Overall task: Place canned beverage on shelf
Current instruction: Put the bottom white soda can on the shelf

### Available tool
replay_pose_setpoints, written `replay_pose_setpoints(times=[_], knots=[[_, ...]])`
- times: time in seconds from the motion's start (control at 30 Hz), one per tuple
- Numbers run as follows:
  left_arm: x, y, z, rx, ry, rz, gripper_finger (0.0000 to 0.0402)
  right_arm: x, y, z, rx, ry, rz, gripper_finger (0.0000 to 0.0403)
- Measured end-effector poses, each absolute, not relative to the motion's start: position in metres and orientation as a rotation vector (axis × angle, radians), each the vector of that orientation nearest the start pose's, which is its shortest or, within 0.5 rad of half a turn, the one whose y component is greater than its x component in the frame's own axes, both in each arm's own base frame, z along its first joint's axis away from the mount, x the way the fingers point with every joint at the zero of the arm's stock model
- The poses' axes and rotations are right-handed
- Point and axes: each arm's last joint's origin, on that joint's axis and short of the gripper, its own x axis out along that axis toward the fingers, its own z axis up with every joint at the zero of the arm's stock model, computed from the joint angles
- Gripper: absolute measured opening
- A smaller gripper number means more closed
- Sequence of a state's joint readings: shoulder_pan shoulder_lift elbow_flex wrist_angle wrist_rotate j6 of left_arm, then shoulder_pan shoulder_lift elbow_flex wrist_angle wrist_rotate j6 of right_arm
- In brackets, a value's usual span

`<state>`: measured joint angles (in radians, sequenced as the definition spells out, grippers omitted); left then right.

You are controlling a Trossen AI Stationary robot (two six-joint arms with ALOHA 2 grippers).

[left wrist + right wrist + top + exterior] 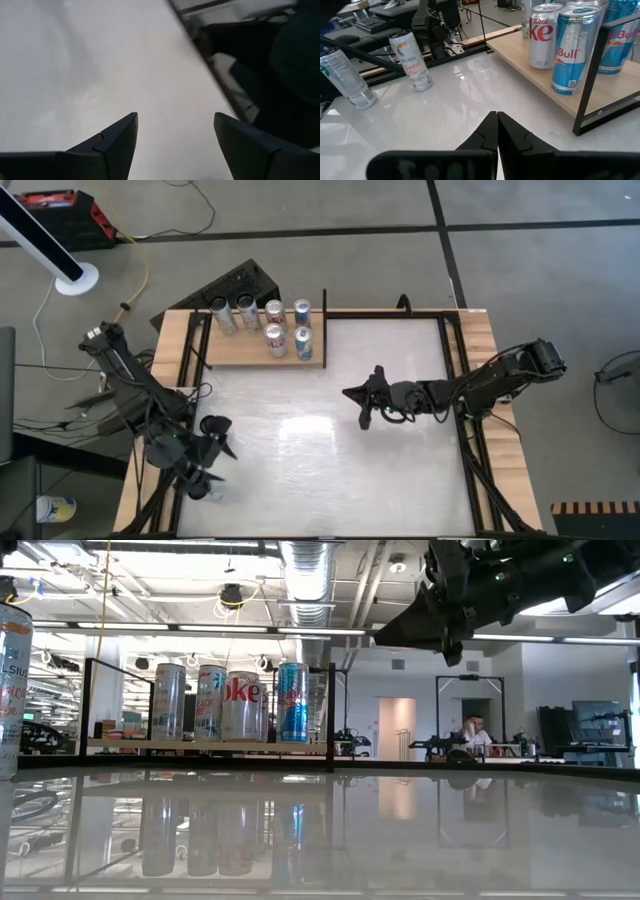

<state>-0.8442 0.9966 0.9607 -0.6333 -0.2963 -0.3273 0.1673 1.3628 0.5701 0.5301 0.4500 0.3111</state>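
A white Celsius can (411,60) stands upright on its base on the white table, near the left front corner; it also shows in the high view (199,491) and at the left edge of the low view (10,690). My left gripper (222,437) is open and empty just beside the can, over bare tabletop (172,145). My right gripper (497,131) is shut and empty above the table's middle (347,393). The light-wood shelf (250,352) with black uprights stands at the far left, and several cans (240,703) stand on it.
A clear water bottle (345,79) stands near the Celsius can, toward the table's near side. A Diet Coke can (543,36) and a Red Bull can (572,50) stand at the shelf's near edge. Black frame rails (466,395) line the table's sides.
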Motion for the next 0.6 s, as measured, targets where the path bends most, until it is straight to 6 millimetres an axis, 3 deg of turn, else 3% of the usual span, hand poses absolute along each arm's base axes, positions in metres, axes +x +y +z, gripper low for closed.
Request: replay_pose_setpoints(times=[0.27,0.6], knots=[[0.142,-0.145,0.305,0.04,0.747,-0.37,0.0268,0.269,0.033,0.205,0.219,0.206,-0.314,0.0027],[0.141,-0.153,0.322,0.084,0.793,-0.494,0.0297,0.268,0.043,0.205,0.218,0.21,-0.275,0.0027]])
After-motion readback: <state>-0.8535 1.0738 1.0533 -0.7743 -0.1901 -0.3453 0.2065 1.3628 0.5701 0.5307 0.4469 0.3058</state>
